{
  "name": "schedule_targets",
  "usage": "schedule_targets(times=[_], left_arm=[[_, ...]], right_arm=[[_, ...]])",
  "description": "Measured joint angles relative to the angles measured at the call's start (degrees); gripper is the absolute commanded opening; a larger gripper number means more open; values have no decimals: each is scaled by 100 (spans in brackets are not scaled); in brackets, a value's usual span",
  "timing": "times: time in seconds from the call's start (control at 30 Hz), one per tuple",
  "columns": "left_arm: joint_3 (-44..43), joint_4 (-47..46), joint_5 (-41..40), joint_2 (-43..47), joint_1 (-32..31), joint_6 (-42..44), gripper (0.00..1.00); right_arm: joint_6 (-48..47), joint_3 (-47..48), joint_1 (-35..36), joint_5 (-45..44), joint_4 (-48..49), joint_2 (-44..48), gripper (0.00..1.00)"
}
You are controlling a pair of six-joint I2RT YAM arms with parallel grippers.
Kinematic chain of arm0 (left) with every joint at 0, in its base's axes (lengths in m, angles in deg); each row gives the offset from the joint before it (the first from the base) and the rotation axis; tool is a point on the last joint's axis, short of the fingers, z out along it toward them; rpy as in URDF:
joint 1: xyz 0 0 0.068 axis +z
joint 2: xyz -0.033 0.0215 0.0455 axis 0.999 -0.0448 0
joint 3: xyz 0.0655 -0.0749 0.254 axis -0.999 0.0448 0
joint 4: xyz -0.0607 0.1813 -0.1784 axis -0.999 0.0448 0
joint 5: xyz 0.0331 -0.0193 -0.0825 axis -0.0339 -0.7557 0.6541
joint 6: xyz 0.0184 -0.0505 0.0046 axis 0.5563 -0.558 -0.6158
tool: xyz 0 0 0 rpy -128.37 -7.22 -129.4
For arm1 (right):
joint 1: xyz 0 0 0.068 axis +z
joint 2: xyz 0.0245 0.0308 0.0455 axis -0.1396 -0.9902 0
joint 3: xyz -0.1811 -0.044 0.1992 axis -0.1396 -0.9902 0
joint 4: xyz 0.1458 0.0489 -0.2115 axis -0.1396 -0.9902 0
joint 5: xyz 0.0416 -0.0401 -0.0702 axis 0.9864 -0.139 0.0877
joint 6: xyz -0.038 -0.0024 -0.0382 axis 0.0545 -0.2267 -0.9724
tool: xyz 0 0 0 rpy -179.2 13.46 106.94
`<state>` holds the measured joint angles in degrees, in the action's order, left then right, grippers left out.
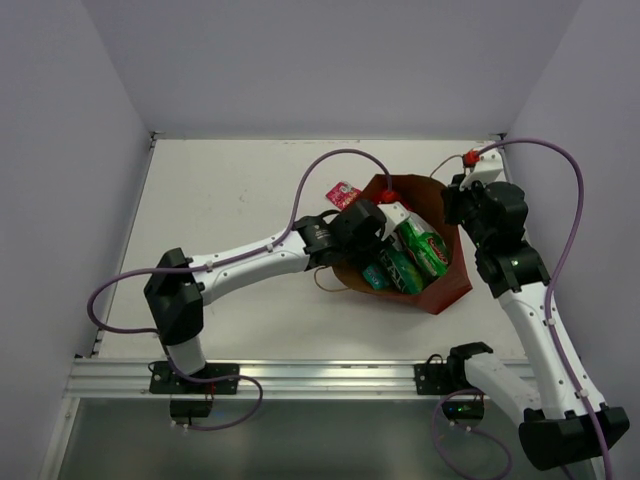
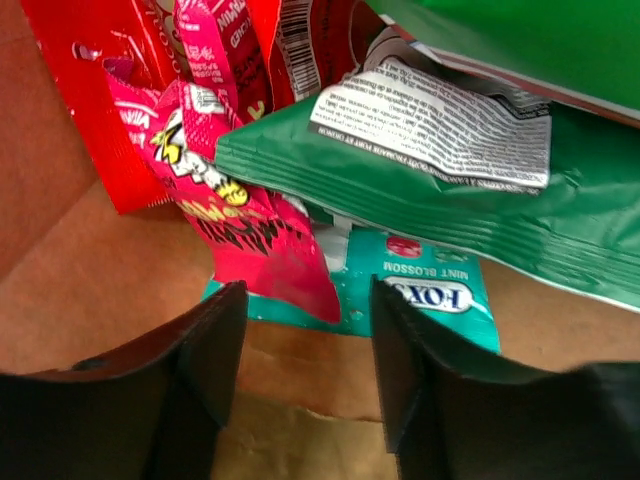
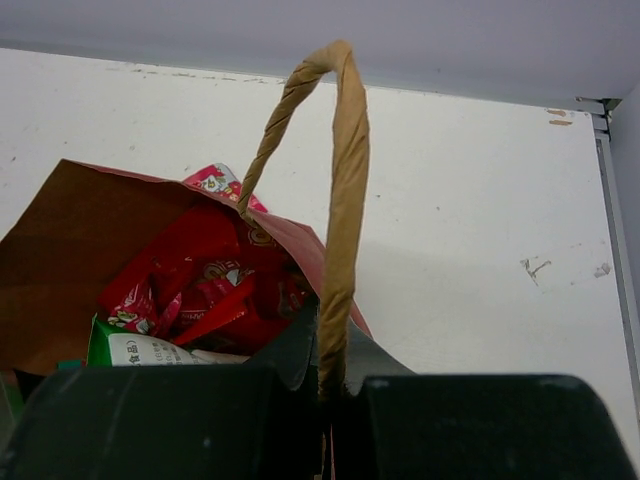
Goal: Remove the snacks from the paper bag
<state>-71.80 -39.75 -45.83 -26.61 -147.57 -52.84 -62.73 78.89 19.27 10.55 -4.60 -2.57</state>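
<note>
The paper bag (image 1: 441,289) lies on the white table (image 1: 215,195) between the two arms, right of centre, its mouth gaping wide enough that the packets inside show from above. The left gripper (image 2: 305,345) is inside the bag with its two black fingers (image 2: 205,345) spread apart, holding nothing. Just ahead of them a pink-red packet (image 2: 235,225) lies across a flat teal Fox's mint packet (image 2: 440,297). A green packet (image 2: 450,190) with a white printed panel overlaps the teal one from the right, and a red packet (image 2: 105,100) sits at the far left against the brown wall. The right gripper (image 3: 328,388) is pressed together on the bag's twine handle (image 3: 345,180), which loops upright above it. Another small pink packet (image 1: 343,193) lies on the table just outside the bag's far rim.
</note>
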Motion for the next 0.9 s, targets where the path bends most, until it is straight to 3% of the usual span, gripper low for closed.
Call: schedule_targets(times=[0.03,0.13,0.17,0.43,0.67,0.9], left_arm=[[-9,-9,-39,-31,0,26,32],[-15,-59,-125,-70,0,72,4],[-20,-87,-149,-70,0,74,0],[-83,50,-457,223,-7,61,0],[-181,673,-1416,1886,142,-269,0],[258,728,-1725,3195,1650,-640,0]], right_arm=[[0,-4,0,2,2,2,0],[0,-24,0,2,7,22,0],[0,-26,0,2,7,24,0],[-4,-31,0,-2,9,24,0],[-42,-31,0,-4,7,44,0],[-59,-44,0,-44,-11,101,0]])
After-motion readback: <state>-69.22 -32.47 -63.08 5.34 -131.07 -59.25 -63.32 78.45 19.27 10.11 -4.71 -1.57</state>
